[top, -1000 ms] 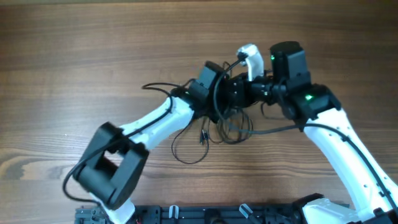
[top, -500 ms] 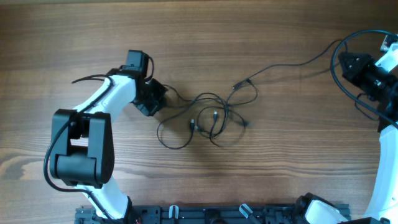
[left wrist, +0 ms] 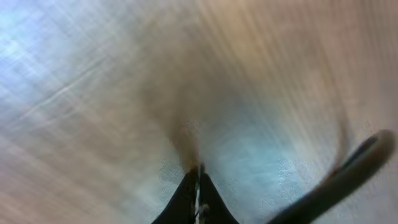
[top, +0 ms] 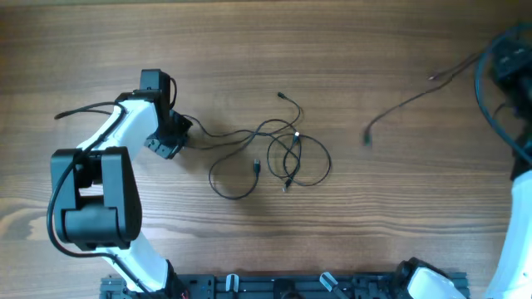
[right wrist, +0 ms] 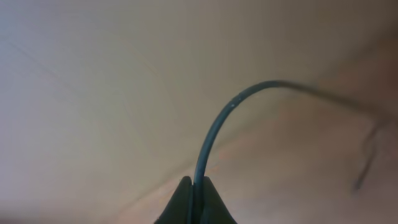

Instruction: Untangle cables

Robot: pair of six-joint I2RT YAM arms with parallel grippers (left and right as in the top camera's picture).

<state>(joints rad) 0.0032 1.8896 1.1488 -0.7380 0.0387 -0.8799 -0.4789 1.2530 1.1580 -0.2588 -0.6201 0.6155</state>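
Note:
A loose tangle of thin black cables (top: 287, 158) lies on the wooden table (top: 266, 50) at centre, in several loops with small plug ends. One strand runs left from it into my left gripper (top: 176, 135), which is shut on it. The left wrist view is blurred but shows the jaws (left wrist: 198, 177) pressed together with a thin strand between them. A single cable (top: 407, 100) lies apart from the tangle at the right and leads up to my right gripper (top: 490, 60) at the frame edge. In the right wrist view that gripper (right wrist: 199, 182) is shut on this cable (right wrist: 217, 124), which arches away to the right.
The left arm's white links (top: 91, 166) curve over the table's left side. The right arm (top: 519, 191) runs down the right edge. A black rail (top: 291, 286) lines the near edge. The arm's own thick black cable (left wrist: 354, 165) crosses the left wrist view.
Both arms have swung apart from the centre. The right gripper has drawn one cable out of the tangle to the right. The left gripper has closed on a strand and pulled left.

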